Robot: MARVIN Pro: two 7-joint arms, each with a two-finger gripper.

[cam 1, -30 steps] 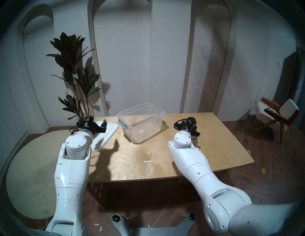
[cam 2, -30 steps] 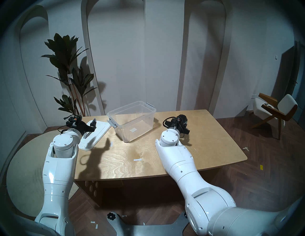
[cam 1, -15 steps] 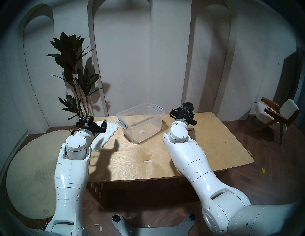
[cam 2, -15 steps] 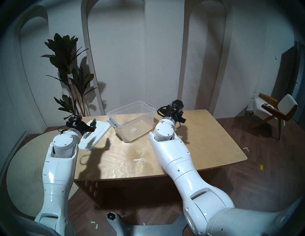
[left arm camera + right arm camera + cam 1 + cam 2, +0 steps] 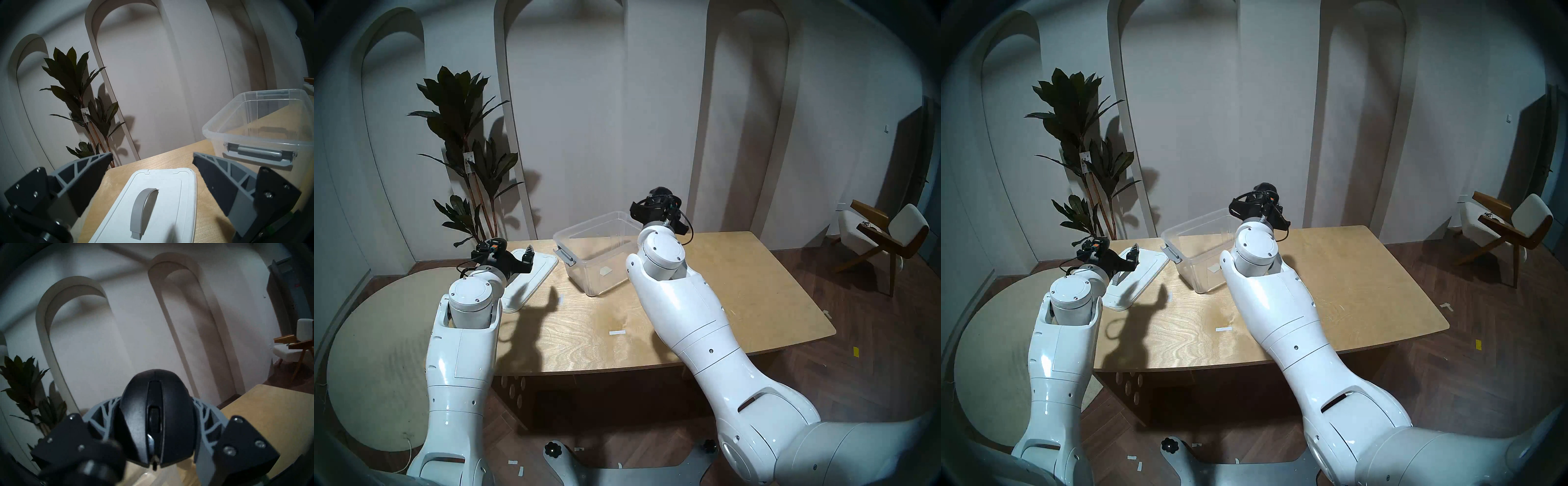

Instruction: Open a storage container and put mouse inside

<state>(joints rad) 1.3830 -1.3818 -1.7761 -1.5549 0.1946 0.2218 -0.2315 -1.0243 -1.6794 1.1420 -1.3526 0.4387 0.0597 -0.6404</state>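
Note:
The clear storage container [image 5: 585,234] [image 5: 1193,225] [image 5: 229,122] stands open at the table's far middle, its grey latches hanging. Its white lid [image 5: 538,275] [image 5: 1144,271] [image 5: 169,195] with the grey arched handle lies flat on the table to its left. My left gripper [image 5: 527,259] [image 5: 153,162] is open and empty, well above the lid. My right gripper [image 5: 656,200] [image 5: 1260,191] [image 5: 156,412] is shut on the black mouse [image 5: 156,405] and holds it in the air by the container's far right rim.
The wooden table [image 5: 738,271] has small white tape strips [image 5: 617,332] on it. A tall potted plant [image 5: 466,152] stands behind the table's left corner. A wooden chair [image 5: 884,234] stands on the floor at the far right.
My right arm has lifted the mouse off the table and carried it left, from the table's right side to the container's far right rim. The left arm has not moved.

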